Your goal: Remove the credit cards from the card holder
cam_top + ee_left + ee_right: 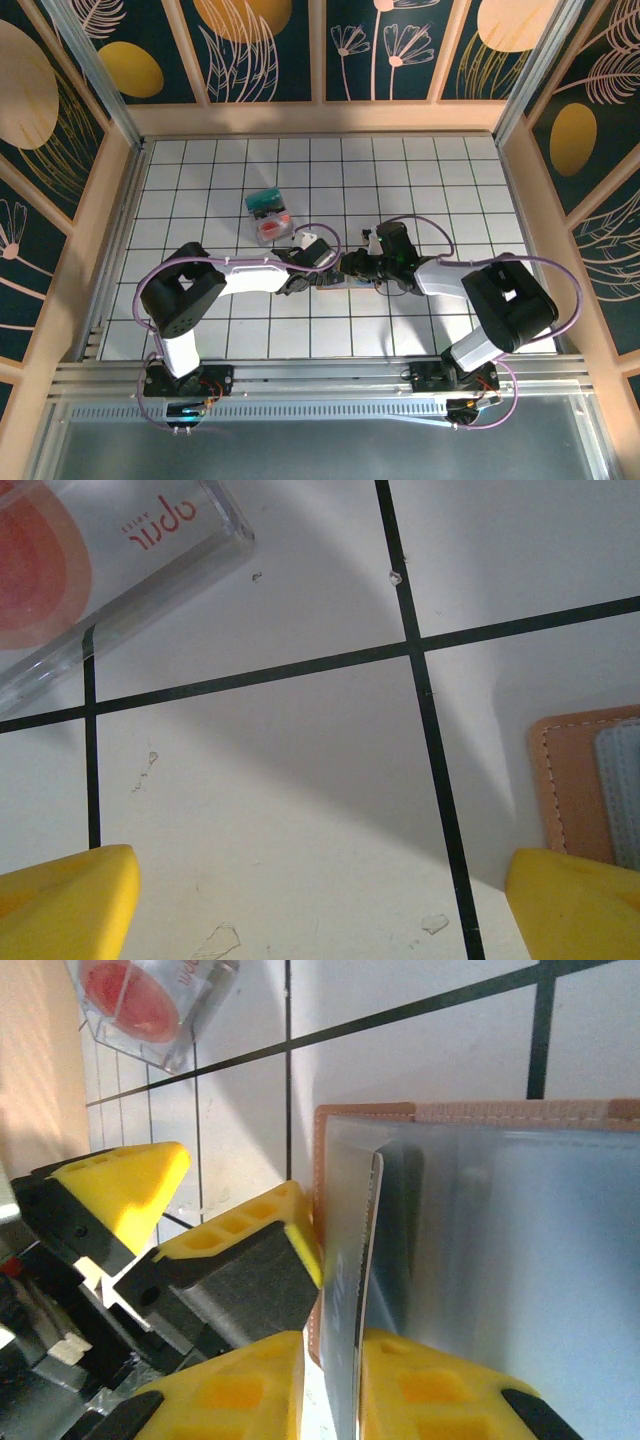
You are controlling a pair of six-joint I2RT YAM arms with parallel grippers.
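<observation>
My right pincer point(335, 1375) is closing on the edge of a thin grey credit card point(352, 1250): stiff, slick. Left pincer point(320, 905) stands apart; the soft salmon-tan leather-like card holder point(480, 1112) likely needs pinning.

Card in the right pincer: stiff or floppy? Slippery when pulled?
Probably stiff: the card stands straight, edge-on, in the right pincer. Thin, so likely light. Its sheen suggests it could slip, and the card holder may drag along.
</observation>
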